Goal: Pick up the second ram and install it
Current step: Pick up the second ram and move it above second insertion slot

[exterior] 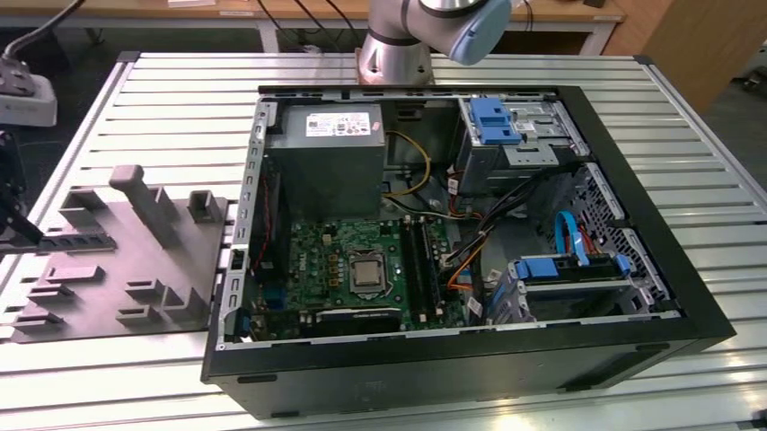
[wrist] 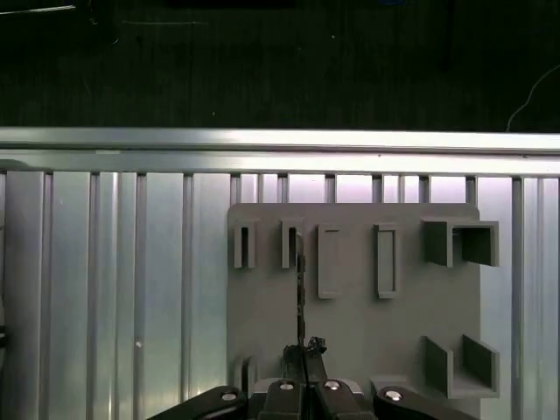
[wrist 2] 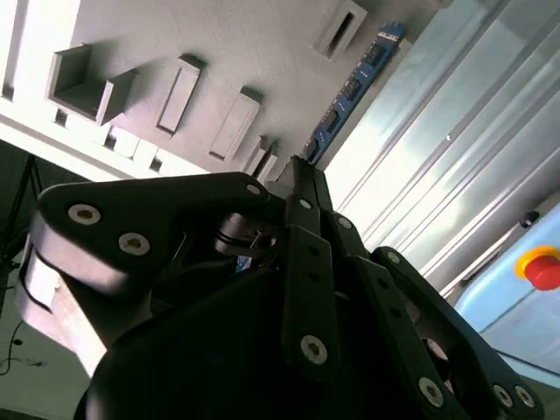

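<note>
Slatted counter (exterior: pixel 671 117) carries an open computer case (exterior: pixel 480 359), with a grey holder tray (exterior: pixel 132 269) at the exterior view's left. Both wrist views give the close detail: the end effector (wrist: pixel 304 354), fingers pinched almost together on the blue second ram (wrist 2: pixel 350 87), which stands on edge over that tray.

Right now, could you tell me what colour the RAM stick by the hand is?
The RAM stick is blue; see the second wrist view.
</note>
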`<control>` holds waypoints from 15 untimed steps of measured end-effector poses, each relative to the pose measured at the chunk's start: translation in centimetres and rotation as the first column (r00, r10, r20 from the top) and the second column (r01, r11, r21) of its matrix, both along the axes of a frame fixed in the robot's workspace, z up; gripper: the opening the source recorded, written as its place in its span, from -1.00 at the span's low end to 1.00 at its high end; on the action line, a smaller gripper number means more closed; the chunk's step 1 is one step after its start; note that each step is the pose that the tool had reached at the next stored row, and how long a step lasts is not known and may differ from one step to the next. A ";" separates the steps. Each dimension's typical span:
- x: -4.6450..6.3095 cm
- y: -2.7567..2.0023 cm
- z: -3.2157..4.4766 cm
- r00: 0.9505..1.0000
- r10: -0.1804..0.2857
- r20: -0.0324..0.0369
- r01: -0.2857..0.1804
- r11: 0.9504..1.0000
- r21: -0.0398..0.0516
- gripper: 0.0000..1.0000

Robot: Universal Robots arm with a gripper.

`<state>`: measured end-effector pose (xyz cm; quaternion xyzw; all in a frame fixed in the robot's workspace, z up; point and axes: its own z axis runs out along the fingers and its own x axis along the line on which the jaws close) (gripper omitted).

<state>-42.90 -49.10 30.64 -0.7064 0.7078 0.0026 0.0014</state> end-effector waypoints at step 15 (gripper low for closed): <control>0.0 0.01 6.81 1.000 0.000 0.000 0.000 1.000 0.000 -0.77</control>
